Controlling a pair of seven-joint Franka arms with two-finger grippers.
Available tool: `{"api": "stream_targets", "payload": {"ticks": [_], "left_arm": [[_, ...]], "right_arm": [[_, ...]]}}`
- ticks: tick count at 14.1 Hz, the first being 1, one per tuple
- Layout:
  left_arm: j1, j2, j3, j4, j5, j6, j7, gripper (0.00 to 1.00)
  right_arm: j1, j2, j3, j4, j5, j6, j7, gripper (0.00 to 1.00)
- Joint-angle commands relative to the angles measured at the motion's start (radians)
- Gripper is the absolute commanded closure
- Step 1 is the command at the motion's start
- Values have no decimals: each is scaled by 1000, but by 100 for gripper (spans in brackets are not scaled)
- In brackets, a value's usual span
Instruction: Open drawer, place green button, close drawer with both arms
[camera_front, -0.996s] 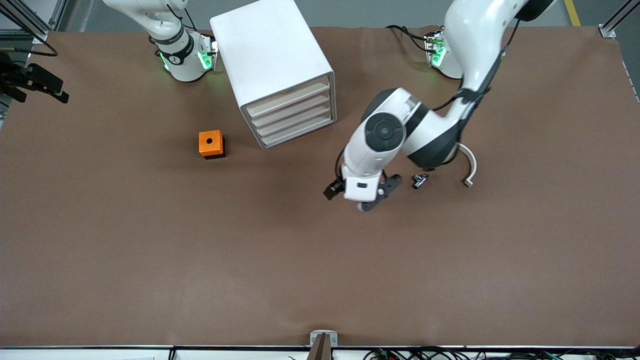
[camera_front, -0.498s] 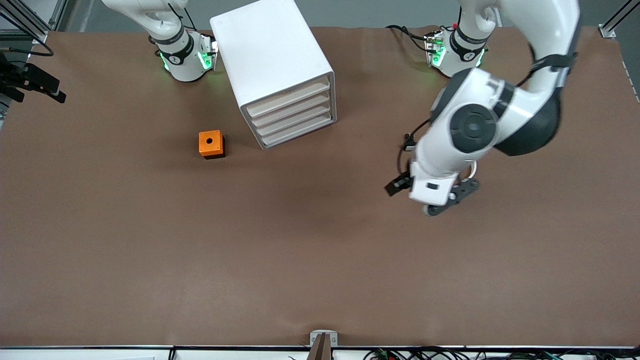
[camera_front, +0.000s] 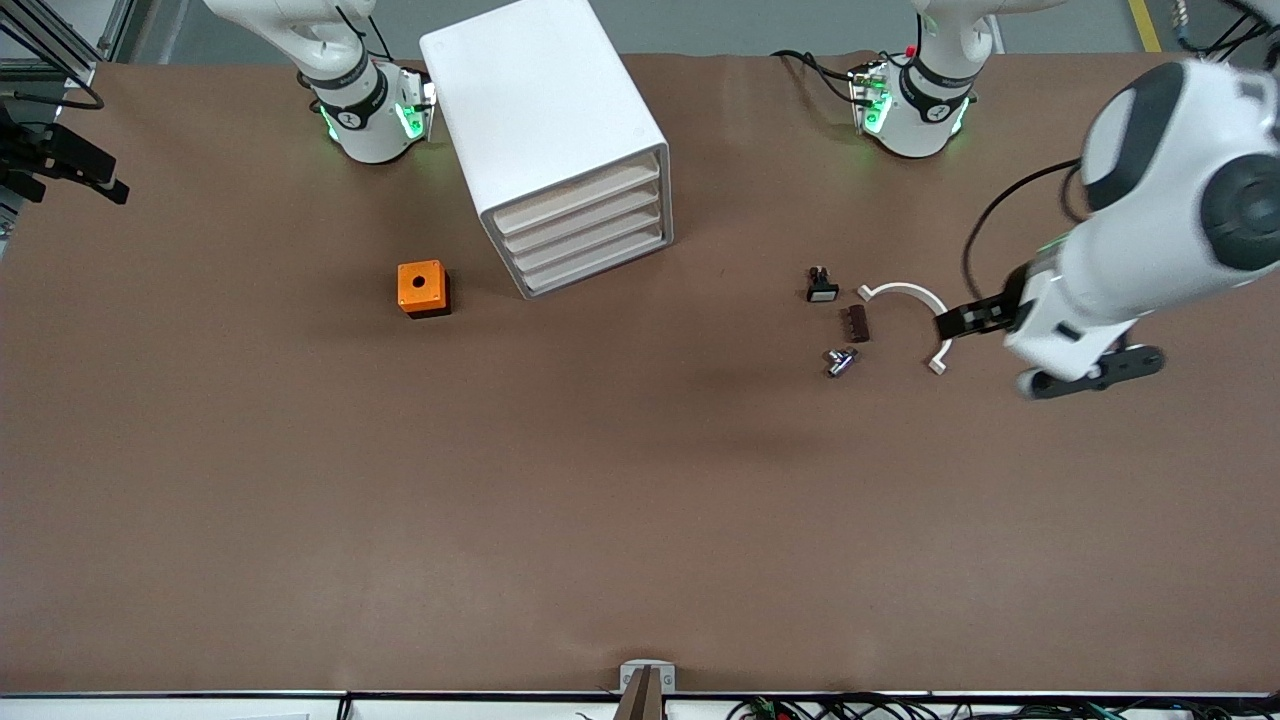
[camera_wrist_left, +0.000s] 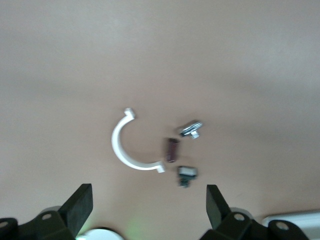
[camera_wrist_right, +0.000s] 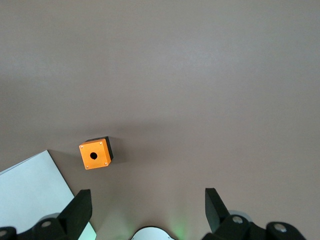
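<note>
step: open drawer, not begun, cabinet (camera_front: 545, 110) drawers all shut | L claw (camera_front: 1088, 373) apart, empty, over desk (camera_front: 640, 520) nr L-arm end | button (camera_front: 840, 362) on desk at claw's 9 o'clock, front view, by white clip (camera_front: 915, 296) | R claw (camera_wrist_right: 145, 212) apart, waits above orange box (camera_wrist_right: 95, 154) | next: a claw to a drawer front, pull

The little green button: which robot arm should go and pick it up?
Probably the left arm. Its open left gripper hovers at the left arm's end of the table, close to the button. The right gripper is open too, but it is up over the orange box.
</note>
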Motion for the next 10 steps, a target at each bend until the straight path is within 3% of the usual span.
{"api": "stream_targets", "payload": {"ticks": [1,3,4,7,10], "left_arm": [[-80,-203,195,-201,-51,21,225,0],[-156,-272,334,-271,-59,30,322,0],[-167,-300,358,-305,-58,53,328,0],[-225,-351,420,-382,-53,144,328,0],[-218,-342,414,-349,-44,176,328,0]], "right_arm": [[1,-19,-5,-4,6,12,-3,0],[-2,-16,-7,4,-2,6,-3,0],[-3,-16,-7,4,-2,1,0,0],[-3,-19,-8,16,-2,-5,3,0],[-17,-20,-10,15,-1,-2,8,0]]}}
